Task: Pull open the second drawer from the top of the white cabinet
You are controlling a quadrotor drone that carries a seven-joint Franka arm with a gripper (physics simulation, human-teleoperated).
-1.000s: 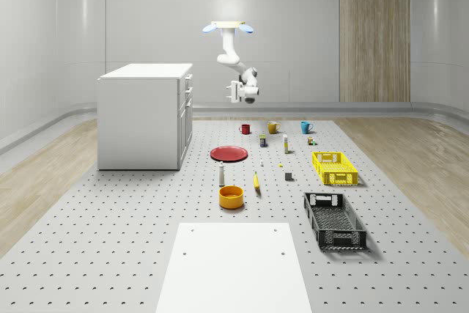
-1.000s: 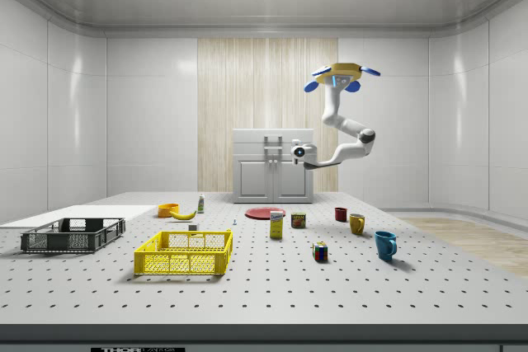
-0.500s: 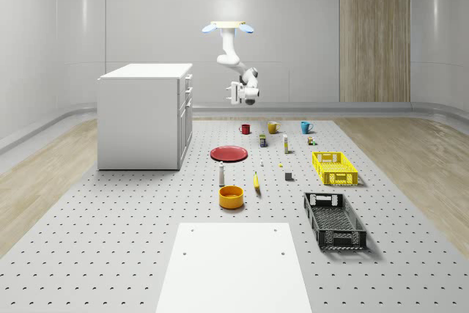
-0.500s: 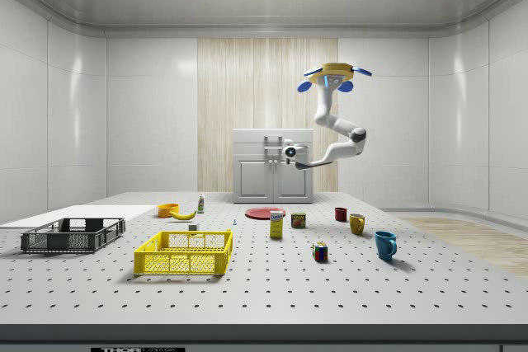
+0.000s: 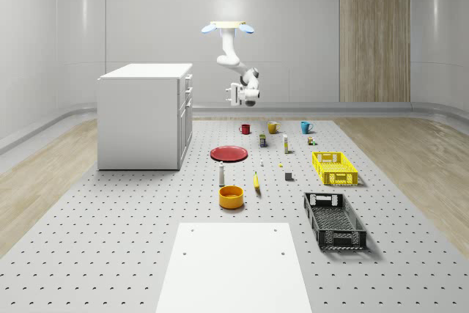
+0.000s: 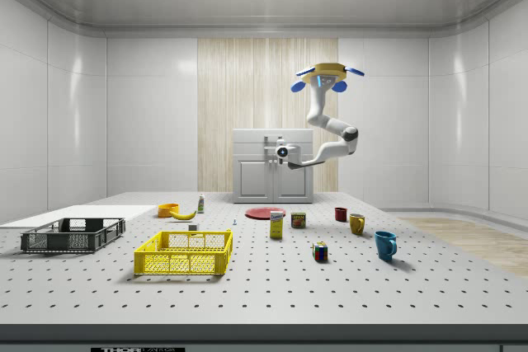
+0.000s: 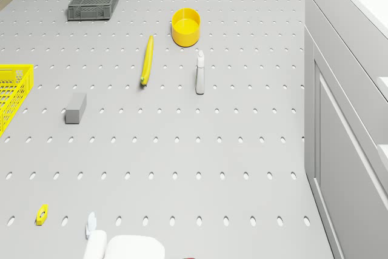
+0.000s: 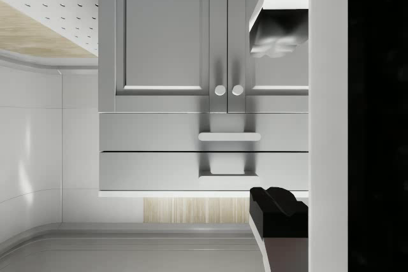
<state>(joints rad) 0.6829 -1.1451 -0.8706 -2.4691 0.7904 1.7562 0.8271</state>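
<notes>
The white cabinet [image 5: 143,119] stands at the whole-scene view's left, with its drawer fronts facing the items on the table. In the wrist view the second drawer from the top [image 8: 159,132] is shut, and its bar handle [image 8: 229,136] sits just past the top drawer's handle [image 8: 228,173]. The drone [image 5: 228,27] hovers high, in front of the cabinet [image 6: 274,166]. Its arm bends down toward the drawers. My gripper [image 5: 233,94] hangs open in the air in front of the drawers, some way from the handles. Its two fingers [image 8: 280,30] stand wide apart with nothing between them.
On the pegboard table [image 5: 132,210] lie a red plate [image 5: 229,153], an orange bowl [image 5: 231,196], a banana [image 5: 256,182], a bottle [image 5: 221,174], mugs [image 5: 272,127], a yellow crate [image 5: 334,168] and a black crate [image 5: 334,220]. A white sheet [image 5: 234,265] lies near the front.
The drone and arm have shifted toward the side view's left, so the gripper now sits in line with the cabinet's handles. The fingers stayed open.
</notes>
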